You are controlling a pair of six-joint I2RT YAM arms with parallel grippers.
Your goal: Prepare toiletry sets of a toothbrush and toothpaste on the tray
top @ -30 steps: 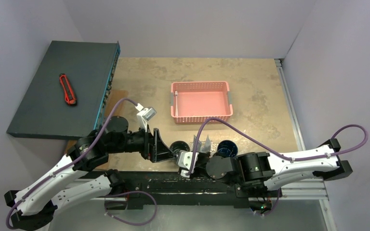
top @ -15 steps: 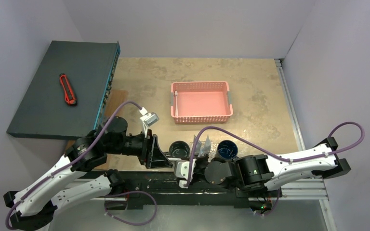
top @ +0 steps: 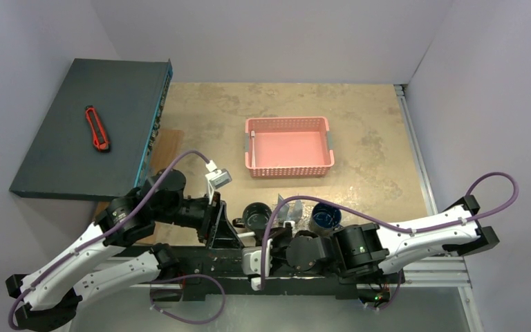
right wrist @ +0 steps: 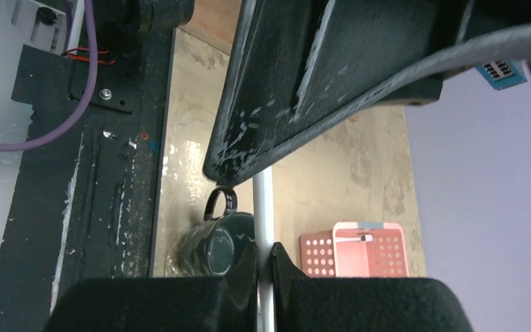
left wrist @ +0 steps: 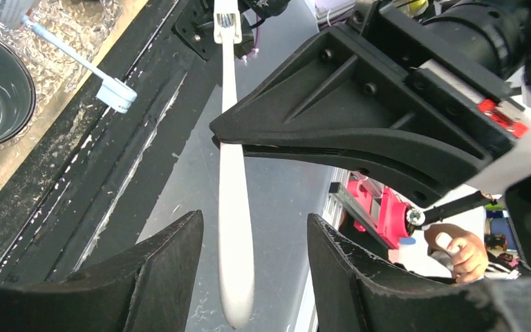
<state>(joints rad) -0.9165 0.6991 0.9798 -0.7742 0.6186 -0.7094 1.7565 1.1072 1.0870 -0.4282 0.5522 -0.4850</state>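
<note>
Right wrist view: right hand (right wrist: 263,266) pinches a toothbrush (right wrist: 263,207), left hand (left wrist: 254,218) spread around it, seemingly untouching; early release would drop it beyond the worktop (right wrist: 346,173) edge.

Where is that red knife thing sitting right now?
In the top view, the red utility knife lies on the dark flat box at the table's left side, left of the pink basket.
</note>
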